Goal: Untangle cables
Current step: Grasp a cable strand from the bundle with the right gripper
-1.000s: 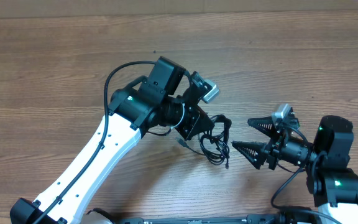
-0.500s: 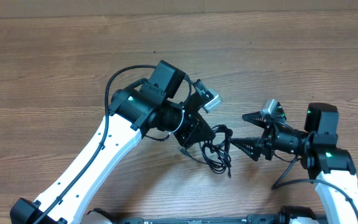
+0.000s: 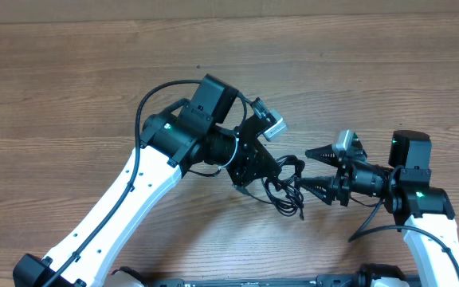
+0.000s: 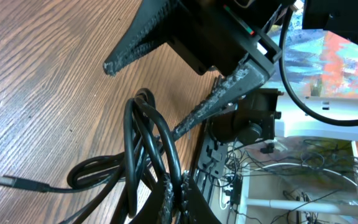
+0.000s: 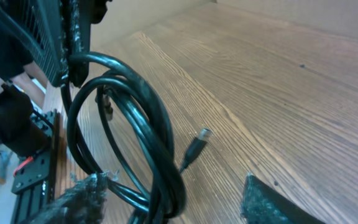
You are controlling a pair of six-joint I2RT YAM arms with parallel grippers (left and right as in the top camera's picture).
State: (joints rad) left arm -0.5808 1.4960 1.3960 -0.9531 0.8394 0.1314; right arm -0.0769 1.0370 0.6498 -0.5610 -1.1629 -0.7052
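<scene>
Found right gripper (image 3: 304, 168) advanced slightly leftward from close beside the cables (image 3: 287, 185); jaws narrower, now straddling one loop. Found cables carried slightly rightward with left gripper (image 3: 277, 165).

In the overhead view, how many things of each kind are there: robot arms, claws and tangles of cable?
Robot arms: 2 (left arm, right arm)
Claws: 2 (left claw, right claw)
Tangles: 1 (cable bundle)
Total: 5

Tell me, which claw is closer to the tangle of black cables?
Left. The left gripper is clamped on the cables; the right gripper sits open at the loops' other side, not gripping them.
</scene>
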